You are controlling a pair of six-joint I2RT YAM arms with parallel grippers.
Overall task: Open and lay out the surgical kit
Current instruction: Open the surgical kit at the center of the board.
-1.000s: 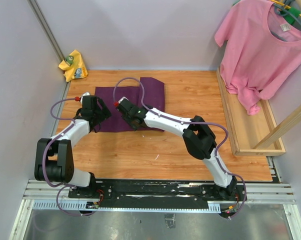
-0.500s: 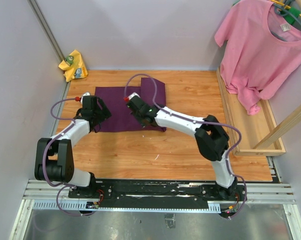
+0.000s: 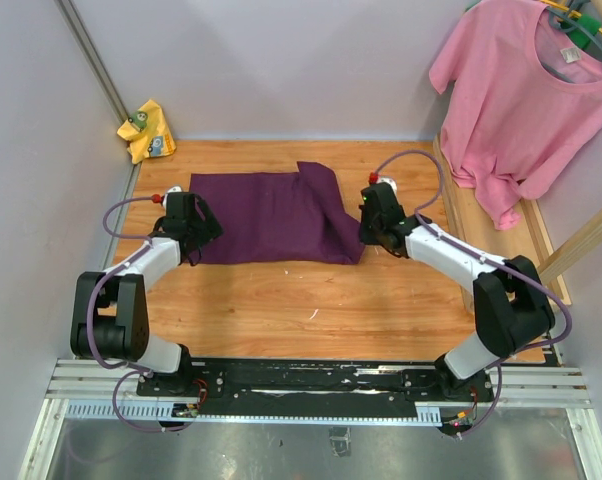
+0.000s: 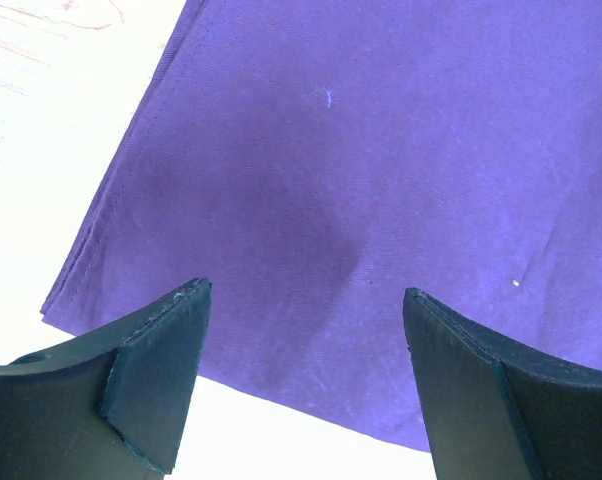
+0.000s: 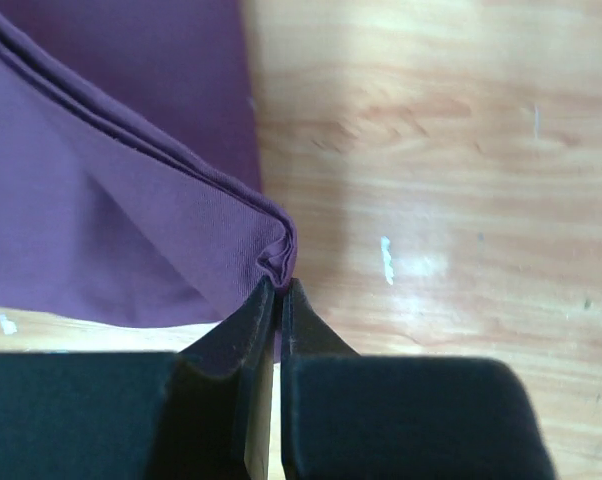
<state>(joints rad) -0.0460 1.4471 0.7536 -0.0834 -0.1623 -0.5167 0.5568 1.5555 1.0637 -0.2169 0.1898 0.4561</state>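
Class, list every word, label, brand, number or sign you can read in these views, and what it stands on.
No text is readable.
On the yellow rag: a green and blue print, too small to read.
On the pink T-shirt: a neck label, too small to read.
On the purple cloth wrap: no lettering shows.

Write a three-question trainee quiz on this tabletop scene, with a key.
1. True or false: the right gripper is shut on a pinched fold of the purple cloth wrap.
2. Pick one. The left gripper is: A) open, above the wrap's left end; B) shut on the wrap; C) shut, well away from the wrap.
3. Short answer: which garment hangs at the far right of the top view?

Key: 1 true; 2 A; 3 the pink T-shirt.
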